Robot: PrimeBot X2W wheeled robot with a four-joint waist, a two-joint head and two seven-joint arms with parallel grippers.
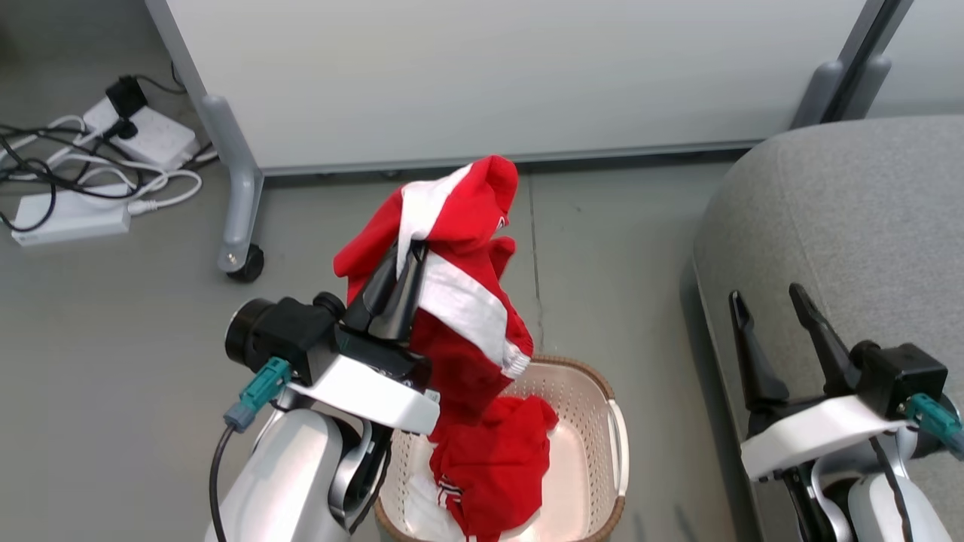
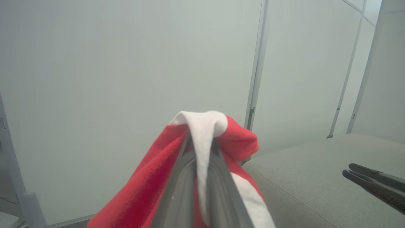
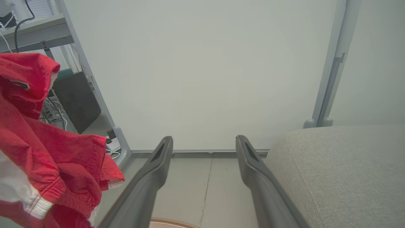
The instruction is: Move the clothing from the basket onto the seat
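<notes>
Red soft clothing (image 1: 467,226), white-striped, pinched in left end effector (image 1: 407,252); right end effector (image 1: 764,295) spread wide.

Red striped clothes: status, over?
Left tool shut on red-and-white striped fabric clothing, held above cream perforated plastic basket. Right tool open beside grey upholstered seat. More clothing lies in basket. Nothing blocking seat.

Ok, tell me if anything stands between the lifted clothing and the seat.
Nothing visible does. The left gripper holds the clothing up over the basket, and just floor lies between it and the seat. The open right gripper hovers at the seat's near edge, beside that path.
</notes>
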